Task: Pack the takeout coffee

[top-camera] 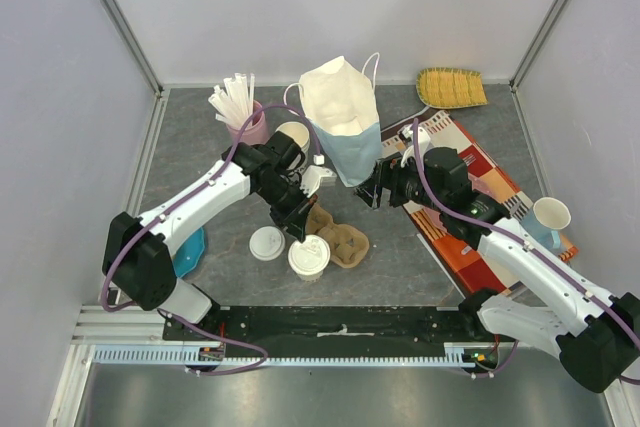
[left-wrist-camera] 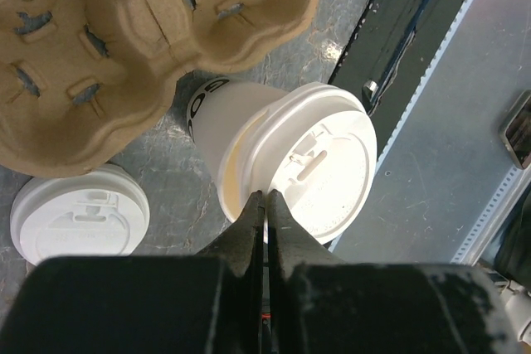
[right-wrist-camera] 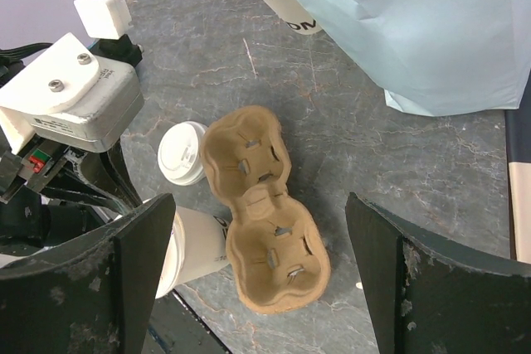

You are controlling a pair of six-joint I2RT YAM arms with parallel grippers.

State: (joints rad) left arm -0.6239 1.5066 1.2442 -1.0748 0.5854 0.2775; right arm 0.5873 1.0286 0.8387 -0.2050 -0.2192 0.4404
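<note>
The takeout coffee [top-camera: 309, 257] is a white paper cup with a white lid, standing near the table's front edge beside a brown cardboard carrier [top-camera: 340, 238]. In the left wrist view its lid [left-wrist-camera: 323, 167] sits askew, and a sliver of the cup's inside shows on the left. My left gripper [top-camera: 299, 224] hangs just above it, shut, with its fingertips [left-wrist-camera: 265, 198] at the lid's edge and nothing visibly held. My right gripper [top-camera: 376, 193] stands open above the table, right of the carrier [right-wrist-camera: 265, 230]. The coffee [right-wrist-camera: 195, 246] shows behind its left finger.
A loose flat lid [top-camera: 267, 243] lies left of the coffee. An open white-and-blue paper bag [top-camera: 340, 132] stands at the back. Beside it are stacked lidless cups [top-camera: 293, 136] and a pink cup of straws [top-camera: 240, 112]. To the right are a striped mat [top-camera: 485, 192], a woven basket [top-camera: 452, 87] and another cup [top-camera: 550, 217].
</note>
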